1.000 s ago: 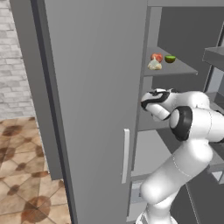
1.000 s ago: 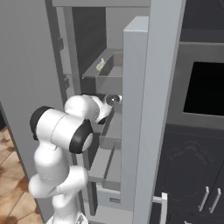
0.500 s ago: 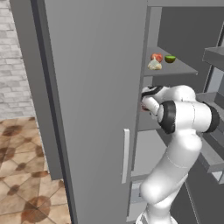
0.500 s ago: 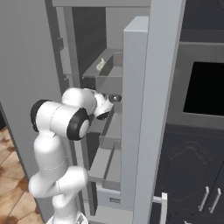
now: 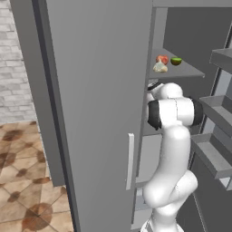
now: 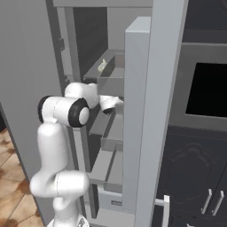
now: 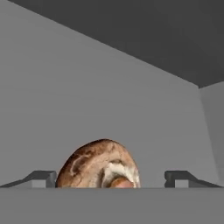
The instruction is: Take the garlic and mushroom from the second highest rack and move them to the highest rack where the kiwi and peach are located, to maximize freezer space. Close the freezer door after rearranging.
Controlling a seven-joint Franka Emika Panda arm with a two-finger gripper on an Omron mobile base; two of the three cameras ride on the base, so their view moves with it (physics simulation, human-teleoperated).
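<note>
Tool (image 7: 111, 181) spread wide on the second highest rack (image 7: 87, 113), mushroom (image 7: 99, 164) sitting between the fingertips (image 7: 41, 178), left of centre, not gripped. Further up, garlic (image 5: 159, 67), peach (image 5: 162, 59) and kiwi (image 5: 176, 61) lie on the highest rack (image 5: 190, 70).

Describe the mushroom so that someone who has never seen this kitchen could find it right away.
Look into the open freezer and go to the second rack from the top, below the shelf with the fruit and garlic. The mushroom lies between the open gripper's fingertips. It is the round, brown one with a pale underside, alone on plain grey.
</note>
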